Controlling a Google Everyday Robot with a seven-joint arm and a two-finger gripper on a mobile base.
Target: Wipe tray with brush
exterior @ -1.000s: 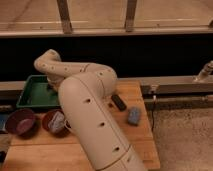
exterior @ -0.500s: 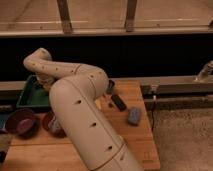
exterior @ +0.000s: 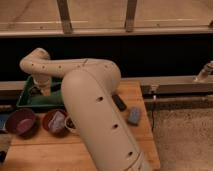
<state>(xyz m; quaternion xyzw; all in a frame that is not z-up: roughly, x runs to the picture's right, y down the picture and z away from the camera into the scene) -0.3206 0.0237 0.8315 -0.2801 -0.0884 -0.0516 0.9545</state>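
Note:
The green tray (exterior: 26,100) stands at the back left of the wooden table (exterior: 107,135). My arm reaches from the bottom of the view up and to the left, then bends down toward the tray. The gripper (exterior: 40,91) hangs over the tray's left half, above its rim. A small dark shape shows just left of the gripper's end; I cannot tell whether it is the brush. The arm hides the right part of the tray.
Two dark-red bowls stand in front of the tray: one at the left (exterior: 20,122), one (exterior: 55,122) with a pale object in it. A black block (exterior: 119,102) and a blue-grey sponge (exterior: 134,116) lie to the right. A rail runs behind the table.
The arm's bend and wrist have swung left over the tray, and the gripper now sits over the tray's left half. The bowls, block and sponge have not moved.

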